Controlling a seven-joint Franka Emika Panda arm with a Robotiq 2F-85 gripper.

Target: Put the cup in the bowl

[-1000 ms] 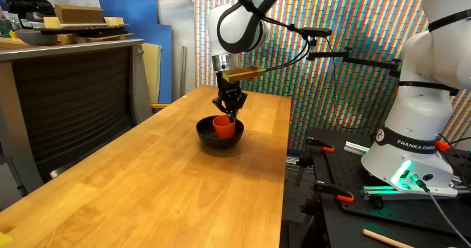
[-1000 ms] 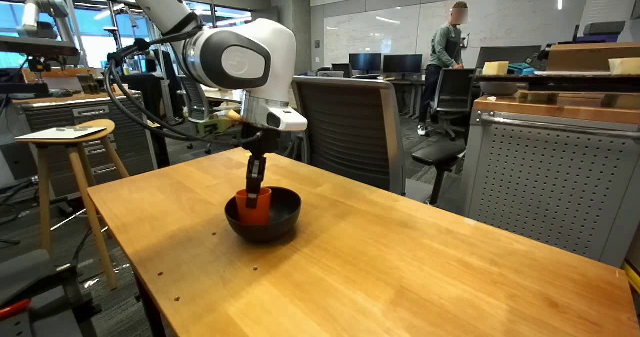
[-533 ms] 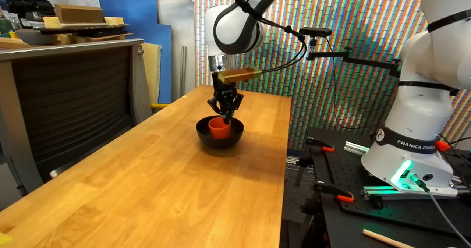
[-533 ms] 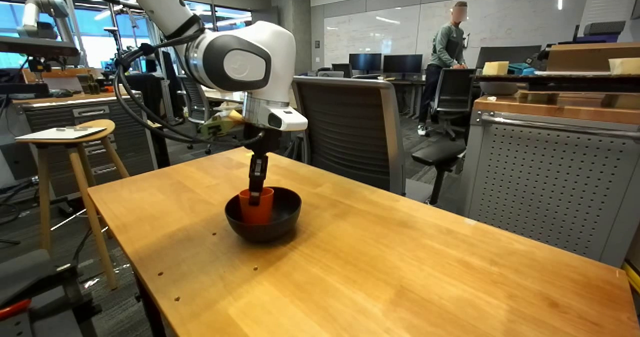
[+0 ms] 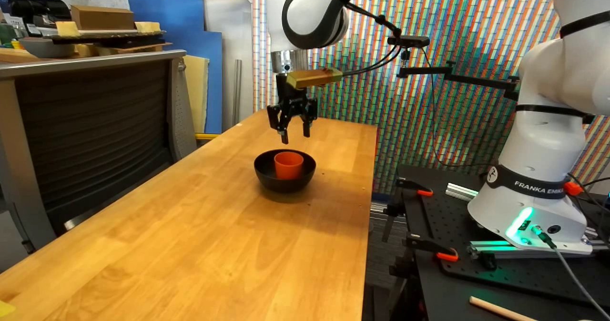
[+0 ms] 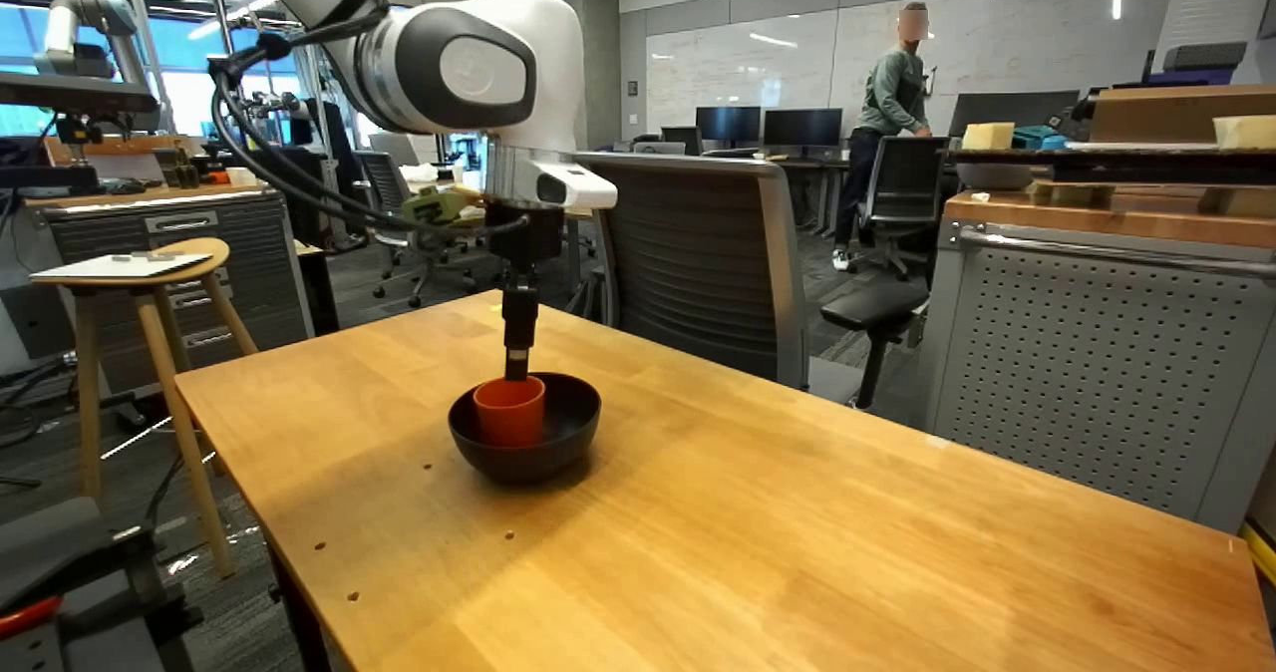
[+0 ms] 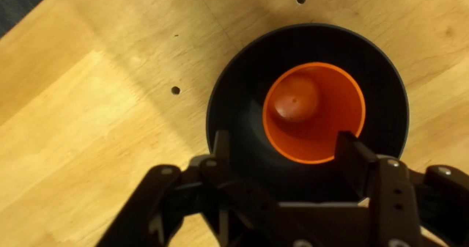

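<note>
The orange-red cup (image 5: 289,167) stands roughly upright inside the round black bowl (image 5: 285,185) on the wooden table. Both exterior views show the same arrangement, with the cup (image 6: 510,418) near one side of the bowl (image 6: 533,465). My gripper (image 5: 295,136) hangs above them, its fingers spread with nothing between them and apart from the cup. In the wrist view I look down into the cup (image 7: 337,111), most of whose inside is in sight; one finger (image 7: 350,148) overlaps its rim in the picture, and the other finger (image 7: 221,144) overlaps the bowl (image 7: 231,89).
The wooden table (image 5: 200,245) carries the bowl. Beside it is a black bench (image 5: 438,283) with clamps and the robot's base (image 5: 529,216). A dark mesh-backed chair (image 6: 698,263) stands along the table's edge. A person (image 6: 892,94) is far back in the room.
My gripper has let go of the cup, opened its fingers and risen above the bowl. The cup stays in the bowl, having shifted slightly; the bowl has not moved.
</note>
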